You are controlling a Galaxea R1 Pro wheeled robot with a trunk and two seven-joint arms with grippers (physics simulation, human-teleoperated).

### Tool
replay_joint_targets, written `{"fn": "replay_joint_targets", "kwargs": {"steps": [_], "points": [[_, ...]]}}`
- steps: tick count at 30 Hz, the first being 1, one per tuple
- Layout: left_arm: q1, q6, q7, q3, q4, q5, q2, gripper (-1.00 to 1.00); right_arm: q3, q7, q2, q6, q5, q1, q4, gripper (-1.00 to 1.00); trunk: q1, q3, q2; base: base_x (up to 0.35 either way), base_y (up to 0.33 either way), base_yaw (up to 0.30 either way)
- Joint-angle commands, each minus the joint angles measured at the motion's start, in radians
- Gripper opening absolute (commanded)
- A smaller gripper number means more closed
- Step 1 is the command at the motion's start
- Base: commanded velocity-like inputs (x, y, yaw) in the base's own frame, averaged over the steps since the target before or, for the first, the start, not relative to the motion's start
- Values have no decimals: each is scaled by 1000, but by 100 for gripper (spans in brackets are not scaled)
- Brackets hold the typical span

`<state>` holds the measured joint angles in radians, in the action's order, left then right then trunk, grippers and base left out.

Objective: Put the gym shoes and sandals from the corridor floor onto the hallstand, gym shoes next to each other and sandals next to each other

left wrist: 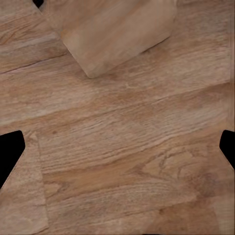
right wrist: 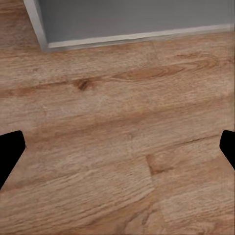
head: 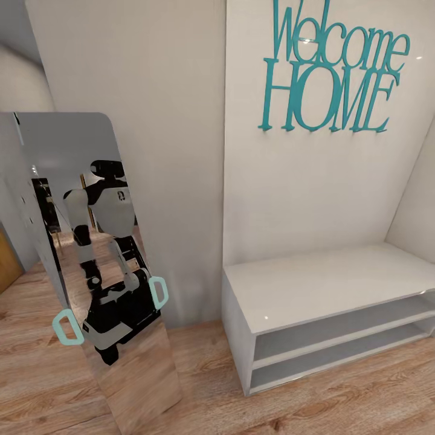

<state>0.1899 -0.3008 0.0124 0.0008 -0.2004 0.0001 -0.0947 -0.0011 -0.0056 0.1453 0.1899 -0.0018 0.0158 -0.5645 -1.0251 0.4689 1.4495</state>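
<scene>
Light brown wood-plank floor (head: 314,405) lies nearest; pale grey two-shelf bench (head: 326,284) stands right; both grippers (left wrist: 117,147) (right wrist: 117,147) gape wide, empty.

A tall mirror (head: 90,266) leaned against the pale wall (head: 169,139), two teal handles (head: 158,292) on its frame — its wood-coloured foot (left wrist: 115,34) lay ahead of the left fingers. Teal "Welcome HOME" lettering (head: 332,66) hung on the white panel — high up.
</scene>
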Motion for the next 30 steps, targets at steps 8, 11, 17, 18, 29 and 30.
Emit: {"fn": "replay_joint_targets", "kwargs": {"steps": [8,11,17,18,29,30], "points": [[29,-4,1,1,-15,4,15,100,1,-1,-22,19,-3,15,-6,100,0,1,1,0,0,0],[32,-4,1,2,-24,5,17,100,1,0,-27,30,-7,17,-4,100,0,1,1,0,0,0],[35,-4,-4,2,-32,19,19,100,1,2,-30,43,-12,19,11,100,0,1,1,0,0,0],[35,-4,-6,2,-33,22,19,100,1,3,-31,45,-12,19,14,100,0,1,1,0,0,0],[30,-5,-13,4,-32,33,20,100,3,8,-32,77,-13,19,29,100,0,1,1,0,0,0],[29,-5,-13,4,-31,33,20,100,3,8,-32,78,-13,19,29,100,0,1,1,0,0,0]]}}
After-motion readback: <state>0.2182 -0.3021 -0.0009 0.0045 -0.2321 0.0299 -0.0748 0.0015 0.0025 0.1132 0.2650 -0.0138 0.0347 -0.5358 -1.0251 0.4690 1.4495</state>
